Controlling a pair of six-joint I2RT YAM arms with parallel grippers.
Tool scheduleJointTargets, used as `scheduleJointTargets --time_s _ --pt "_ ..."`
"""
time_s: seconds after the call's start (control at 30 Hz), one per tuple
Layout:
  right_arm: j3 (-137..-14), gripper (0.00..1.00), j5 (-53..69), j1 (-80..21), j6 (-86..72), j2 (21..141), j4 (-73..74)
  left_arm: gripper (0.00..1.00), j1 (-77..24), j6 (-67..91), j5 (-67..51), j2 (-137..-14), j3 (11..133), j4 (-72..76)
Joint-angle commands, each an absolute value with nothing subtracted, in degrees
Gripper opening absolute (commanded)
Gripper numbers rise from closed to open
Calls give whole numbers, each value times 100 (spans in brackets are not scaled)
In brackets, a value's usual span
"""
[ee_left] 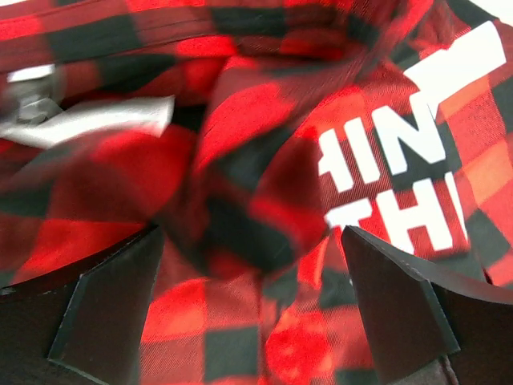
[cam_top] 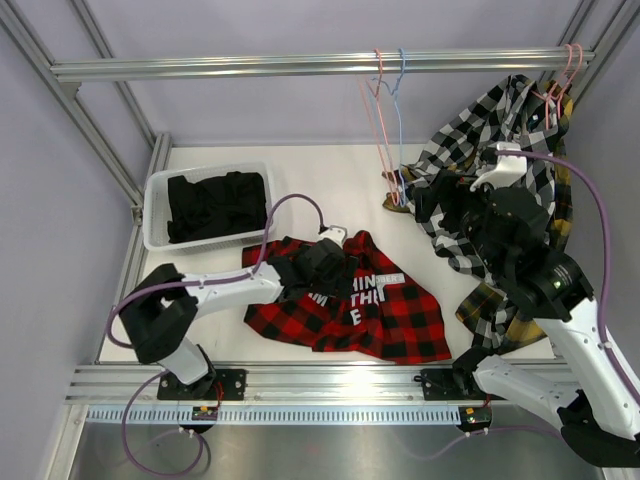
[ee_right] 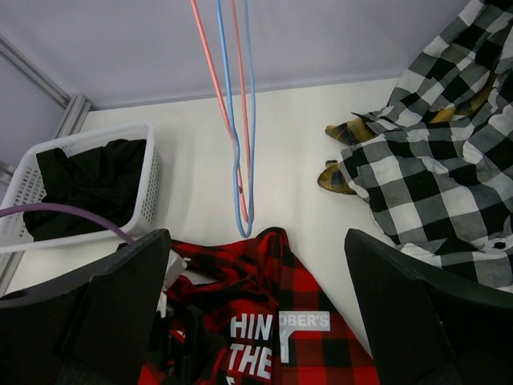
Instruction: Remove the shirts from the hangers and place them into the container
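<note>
Left hand [ee_left: 250,233] hangs with fingers spread wide over a bunched fold of the red plaid shirt [cam_top: 400,320], which lies crumpled on the worktop [cam_top: 330,185] just right of the container [cam_top: 155,215] (one black shirt [cam_top: 215,205] is already inside). Right hand [cam_top: 437,205] is also spread and holds nothing, raised beside the check shirt [cam_top: 480,130] draped off the rail. The step in hand looks like picking up the red shirt. Next, the fingers should close on that fold and lift high enough for the trailing cloth to clear the rim.
</note>
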State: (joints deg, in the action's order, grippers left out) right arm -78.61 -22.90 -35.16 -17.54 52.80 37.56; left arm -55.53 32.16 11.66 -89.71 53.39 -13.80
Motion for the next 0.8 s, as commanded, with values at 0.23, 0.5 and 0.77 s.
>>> scheduleJointTargets --time_s 0.23,0.5,0.77 --pt "-7296 99 -2268 -3472 -1643 4843 4007 99 -5827 3656 1239 -10423 5643 -527" --pt "-7076 99 -2277 -3472 -1608 4711 4043 10 -5941 3779 1283 -10029 5134 -650" --pt "-7119 100 -2215 -3480 -1521 4816 3981 0 -5906 3385 2222 -8079 5552 -2256"
